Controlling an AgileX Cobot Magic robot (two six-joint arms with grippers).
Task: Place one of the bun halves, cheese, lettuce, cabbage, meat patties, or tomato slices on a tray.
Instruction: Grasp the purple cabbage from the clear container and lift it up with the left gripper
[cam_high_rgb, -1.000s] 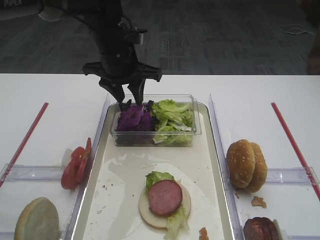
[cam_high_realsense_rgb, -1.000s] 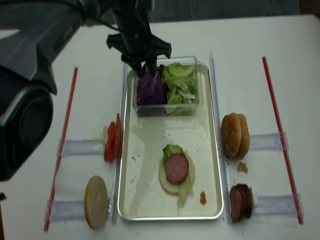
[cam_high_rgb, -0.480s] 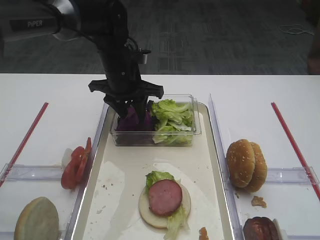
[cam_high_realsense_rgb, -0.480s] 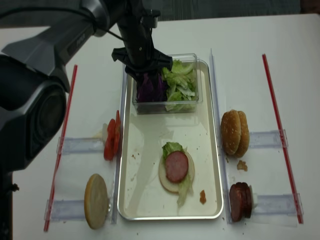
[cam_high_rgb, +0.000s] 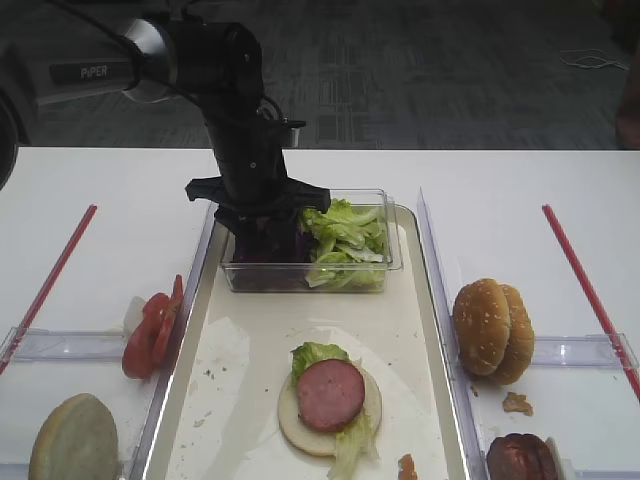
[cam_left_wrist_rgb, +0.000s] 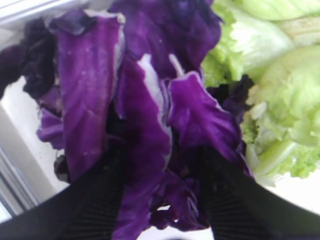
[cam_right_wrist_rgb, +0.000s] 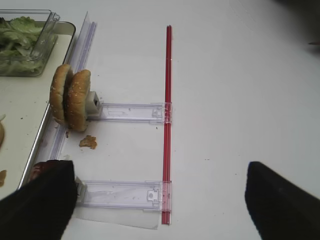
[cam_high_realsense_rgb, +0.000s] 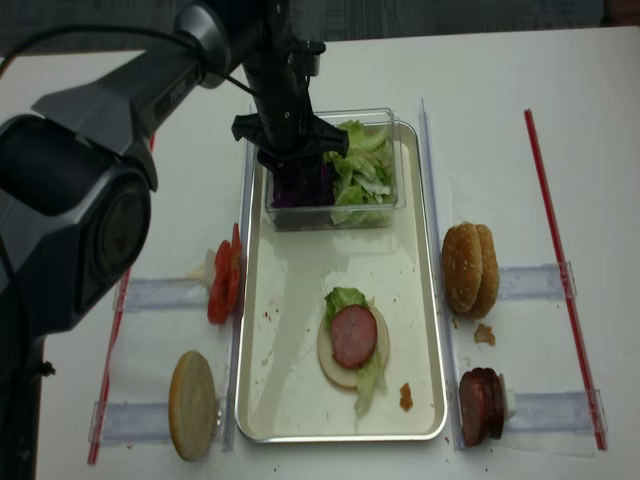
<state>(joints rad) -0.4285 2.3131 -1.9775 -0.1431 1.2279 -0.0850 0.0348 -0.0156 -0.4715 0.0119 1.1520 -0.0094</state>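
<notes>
Lowered since the earlier frame, the left gripper (cam_high_rgb: 262, 228) had sunk from above the clear box (cam_high_rgb: 306, 265) down into its purple side, and the arm (cam_high_rgb: 225, 95) had leaned in, bringing the white word "PiPER" on its grey sleeve into view. Nothing else had shifted.

On the white counter (cam_high_rgb: 100, 190) lay the long cream tray (cam_high_rgb: 228, 380), with the box at its far end. At its middle sat a pale bun base (cam_high_rgb: 292, 418) with lettuce (cam_high_rgb: 312, 355) and a pink meat round (cam_high_rgb: 330, 395).

In the wrist view the black fingers (cam_left_wrist_rgb: 100, 200) stood well apart, pressed among the cabbage (cam_left_wrist_rgb: 145, 150); whether they gripped a leaf could not be told.

The right gripper (cam_right_wrist_rgb: 155, 200) hung open over the counter, near two bun halves (cam_right_wrist_rgb: 71, 100).
</notes>
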